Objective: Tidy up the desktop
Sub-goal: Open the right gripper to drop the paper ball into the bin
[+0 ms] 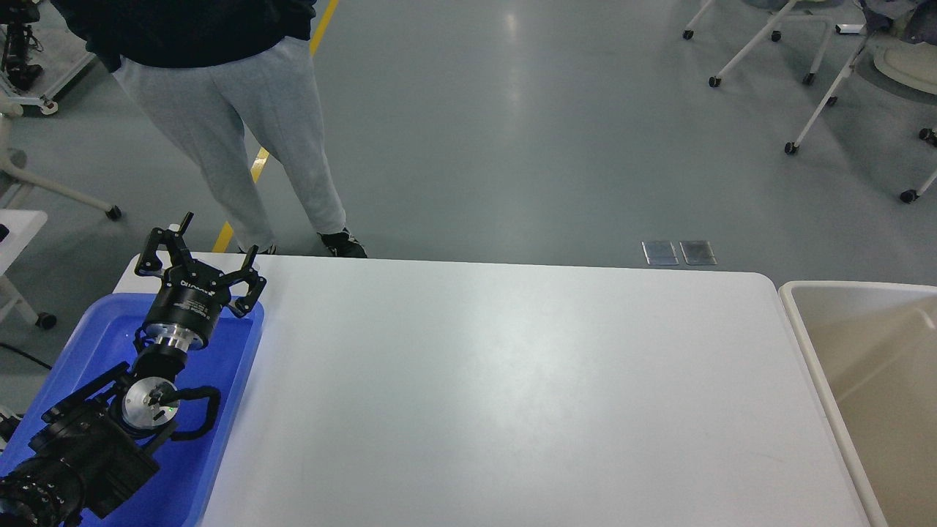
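Note:
The desktop [512, 380] is a large white tabletop with rounded corners and fills the middle of the head view. No loose object shows on it. My left gripper [217, 238] is open and empty, held above the far end of the blue tray [219, 439] at the table's left. My right gripper is out of view, and the crumpled brown paper it held is out of view too.
A beige bin [864, 380] stands against the table's right edge. A person in grey trousers [234, 139] stands just past the table's far left corner. Wheeled chairs [827, 80] are at the far right of the floor.

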Robot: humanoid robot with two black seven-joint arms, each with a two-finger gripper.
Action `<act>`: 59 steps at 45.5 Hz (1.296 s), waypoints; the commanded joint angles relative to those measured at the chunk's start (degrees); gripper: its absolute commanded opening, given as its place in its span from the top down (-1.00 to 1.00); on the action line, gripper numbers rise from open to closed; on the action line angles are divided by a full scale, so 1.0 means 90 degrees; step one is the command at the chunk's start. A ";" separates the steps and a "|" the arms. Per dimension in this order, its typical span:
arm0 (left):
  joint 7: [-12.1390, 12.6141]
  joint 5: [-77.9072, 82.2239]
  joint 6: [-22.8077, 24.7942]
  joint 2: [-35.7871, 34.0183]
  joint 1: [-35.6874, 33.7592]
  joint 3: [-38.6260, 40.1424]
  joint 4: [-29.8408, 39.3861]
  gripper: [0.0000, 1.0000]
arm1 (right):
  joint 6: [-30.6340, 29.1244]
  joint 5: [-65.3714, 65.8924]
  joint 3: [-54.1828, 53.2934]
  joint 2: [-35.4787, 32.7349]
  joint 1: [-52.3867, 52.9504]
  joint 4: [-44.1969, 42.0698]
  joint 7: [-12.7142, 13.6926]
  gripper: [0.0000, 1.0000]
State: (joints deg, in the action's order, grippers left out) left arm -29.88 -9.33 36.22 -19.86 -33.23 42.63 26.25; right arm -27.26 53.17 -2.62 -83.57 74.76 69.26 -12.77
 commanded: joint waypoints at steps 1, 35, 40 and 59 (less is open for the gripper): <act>0.0000 0.0001 -0.0001 0.0000 0.0001 0.0000 0.0003 -1.00 | 0.0509 -0.1892 0.0340 0.0261 -0.0376 -0.1269 -0.0007 1.00; 0.0000 0.0001 0.0009 0.0000 0.0001 0.0000 0.0003 -1.00 | 0.0929 -0.7167 -0.0773 0.4196 -0.3901 -0.6513 -0.0114 1.00; 0.0000 0.0001 -0.0001 0.0000 0.0001 0.0000 0.0003 -1.00 | 0.1075 -0.7167 -0.1125 0.4831 -0.4146 -0.7245 -0.0085 1.00; 0.0000 0.0001 -0.0001 0.0000 0.0001 0.0000 -0.0007 -1.00 | 0.2393 -0.7177 -0.1516 0.6160 -0.4663 -0.7969 -0.0085 1.00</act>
State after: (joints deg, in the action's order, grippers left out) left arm -29.88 -9.31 36.22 -19.86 -33.22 42.63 26.25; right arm -11.72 -10.77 -14.37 -34.92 35.78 0.93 -13.57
